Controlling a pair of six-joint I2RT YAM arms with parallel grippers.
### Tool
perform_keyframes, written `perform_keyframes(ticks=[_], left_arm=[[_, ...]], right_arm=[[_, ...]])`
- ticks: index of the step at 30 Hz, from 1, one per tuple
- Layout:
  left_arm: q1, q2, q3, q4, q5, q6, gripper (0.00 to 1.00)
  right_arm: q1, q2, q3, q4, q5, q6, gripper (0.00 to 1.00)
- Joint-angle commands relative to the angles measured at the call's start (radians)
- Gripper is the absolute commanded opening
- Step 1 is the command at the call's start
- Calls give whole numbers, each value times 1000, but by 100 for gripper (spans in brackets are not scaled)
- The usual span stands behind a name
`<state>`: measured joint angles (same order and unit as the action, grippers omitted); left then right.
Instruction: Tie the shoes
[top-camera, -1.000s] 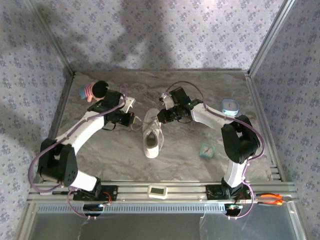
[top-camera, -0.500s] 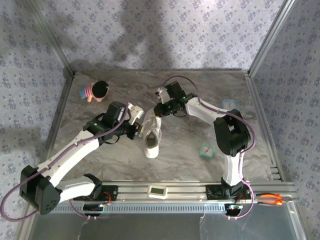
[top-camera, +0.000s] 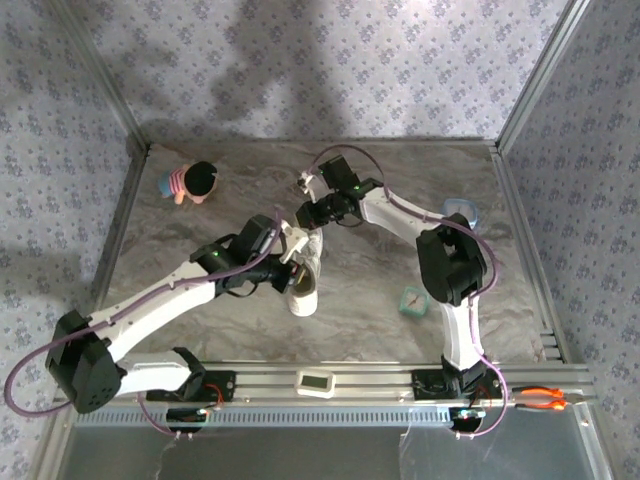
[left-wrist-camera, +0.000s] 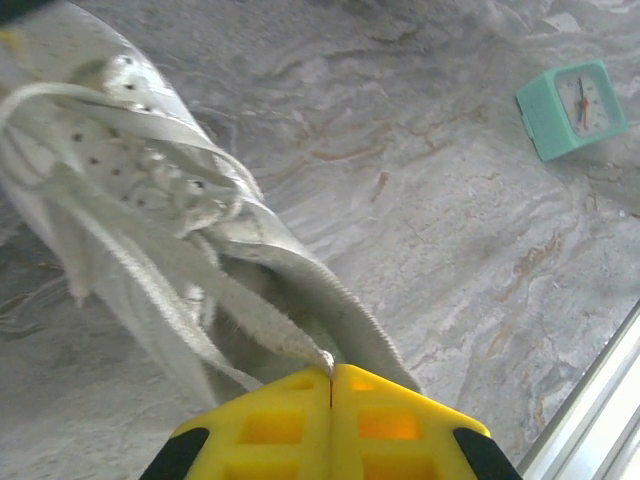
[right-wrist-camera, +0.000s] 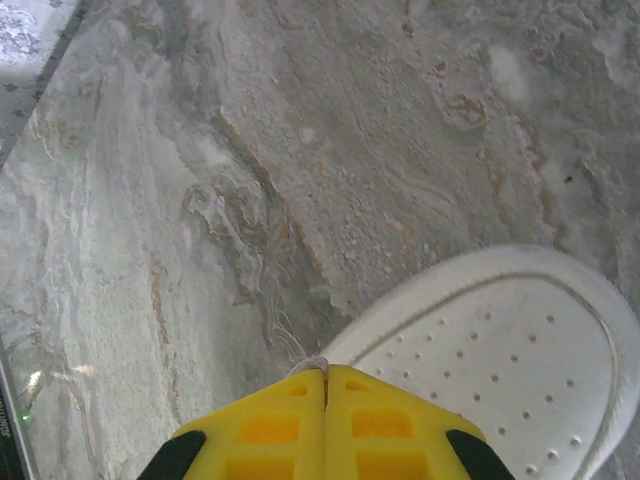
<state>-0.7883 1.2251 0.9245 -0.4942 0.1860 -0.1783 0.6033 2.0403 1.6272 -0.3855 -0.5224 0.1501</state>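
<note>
My left gripper (left-wrist-camera: 331, 372) is fully closed, pinching a lace (left-wrist-camera: 262, 330) that runs from the sneaker (left-wrist-camera: 150, 170) into the seam between my fingers. My right gripper (right-wrist-camera: 325, 374) is likewise closed, with a short lace tip (right-wrist-camera: 308, 364) caught at its seam and the sneaker's perforated toe at 4 o'clock of it. Seen from above, the sneaker lies mid-table (top-camera: 400, 190), toe at 12 o'clock. My right gripper is at that toe end and my left gripper at the sneaker's 9 o'clock side. A green clock (top-camera: 413, 300) sits at 4 o'clock.
</note>
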Motion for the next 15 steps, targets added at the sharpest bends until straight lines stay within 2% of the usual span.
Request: perform_keyframes(ticks=[1, 10, 15], left_arm=[[-31, 25, 51, 37, -10, -36, 0], [-100, 167, 132, 98, 23, -45, 0], [-111, 245, 166, 130, 37, -43, 0]], right_arm=[[11, 41, 72, -53, -41, -35, 0], [26, 112, 157, -89, -100, -46, 0], [37, 139, 196, -105, -124, -52, 0]])
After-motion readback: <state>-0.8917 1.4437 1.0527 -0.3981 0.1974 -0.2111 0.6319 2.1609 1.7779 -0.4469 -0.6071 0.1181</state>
